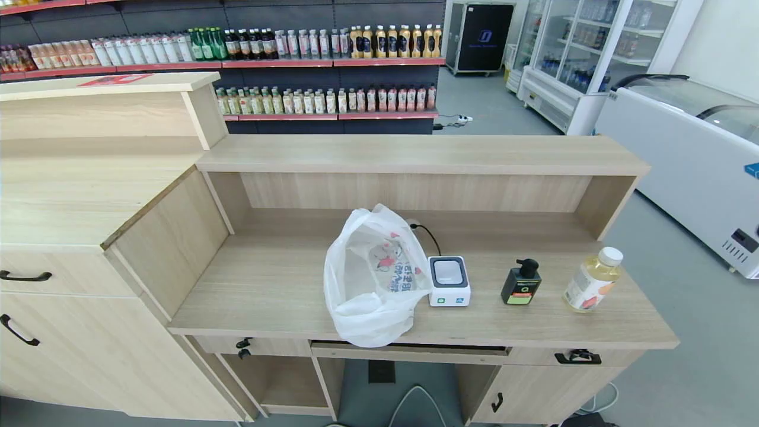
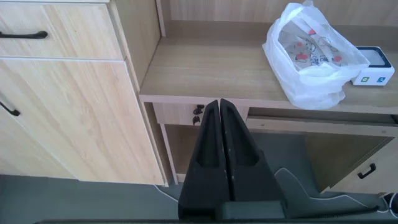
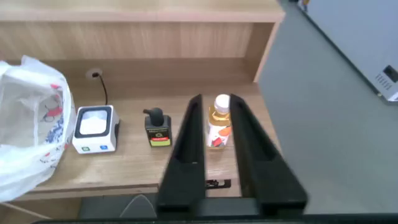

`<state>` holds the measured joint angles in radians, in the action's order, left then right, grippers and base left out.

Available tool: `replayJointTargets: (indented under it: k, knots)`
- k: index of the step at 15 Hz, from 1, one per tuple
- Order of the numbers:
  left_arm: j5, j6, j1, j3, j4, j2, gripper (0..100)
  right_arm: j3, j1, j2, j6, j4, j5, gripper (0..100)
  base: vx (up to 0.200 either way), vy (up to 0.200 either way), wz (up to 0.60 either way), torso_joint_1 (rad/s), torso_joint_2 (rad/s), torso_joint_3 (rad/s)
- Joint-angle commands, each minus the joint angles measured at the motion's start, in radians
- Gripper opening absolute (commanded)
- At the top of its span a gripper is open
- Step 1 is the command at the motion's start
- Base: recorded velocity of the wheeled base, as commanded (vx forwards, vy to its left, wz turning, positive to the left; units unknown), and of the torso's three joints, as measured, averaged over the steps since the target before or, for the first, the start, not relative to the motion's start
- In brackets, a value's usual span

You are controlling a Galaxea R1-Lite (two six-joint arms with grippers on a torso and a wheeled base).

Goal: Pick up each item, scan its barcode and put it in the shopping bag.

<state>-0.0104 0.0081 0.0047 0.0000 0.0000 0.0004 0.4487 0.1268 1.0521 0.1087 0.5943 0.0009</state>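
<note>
**Checkout counter: 2 items waiting, first pick not yet made**

- Step in hand: judged as the opening pick. Both items stand on the counter [image 1: 284,284] and none looks bagged (the bag's depths are partly hidden).
- Scanner [image 1: 449,280]: landmark. Small white box, rounded corners, dark glass window on top, black cable running back from it.
- Shopping bag [image 1: 373,279]: touching the scanner on its left. Thin, crinkled white film with red print, mouth slumped open; soft, likely to collapse under a dropped load.
- Pump bottle [image 1: 521,281]: just right of the scanner. Squat, dark, rigid, black pump head, green label.
- Drink bottle [image 1: 592,280]: farther right of the scanner, past the pump bottle. Clear plastic, pale yellow liquid, white cap, smooth round body.
- Right hand [image 3: 216,102]: fingers slightly open, holding nothing, well short of the counter and lined up with the drink bottle.
- Left hand [image 2: 219,102]: fingers pressed together, empty, low before the counter front, beyond the bag from the scanner.
- Next move calls for: advancing the right hand, closing on the bottle's round midsection, then turning its label toward the scanner window.
</note>
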Motion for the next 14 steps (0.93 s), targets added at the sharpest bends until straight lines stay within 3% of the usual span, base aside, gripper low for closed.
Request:
replayJointTargets:
  k: [1, 4, 5, 11, 14]
  knots:
    - [0.000, 0.000, 0.000, 0.000, 0.000, 0.000, 0, -0.008, 0.111, 0.315, 0.042, 0.148, 0.172, 100, 0.000, 0.000, 0.00, 0.000, 0.00, 0.000]
    - [0.000, 0.000, 0.000, 0.000, 0.000, 0.000, 0, -0.010, 0.188, 0.480, 0.180, 0.219, 0.321, 100, 0.000, 0.000, 0.00, 0.000, 0.00, 0.000]
    - [0.000, 0.000, 0.000, 0.000, 0.000, 0.000, 0, 0.021, 0.223, 0.574, 0.292, 0.228, 0.424, 100, 0.000, 0.000, 0.00, 0.000, 0.00, 0.000]
    - [-0.002, 0.000, 0.000, 0.000, 0.000, 0.000, 0, 0.194, 0.281, 0.856, 0.566, 0.239, 0.488, 100, 0.000, 0.000, 0.00, 0.000, 0.00, 0.000]
    - [0.000, 0.000, 0.000, 0.000, 0.000, 0.000, 0, 0.289, 0.269, 0.951, 0.623, 0.236, 0.522, 100, 0.000, 0.000, 0.00, 0.000, 0.00, 0.000]
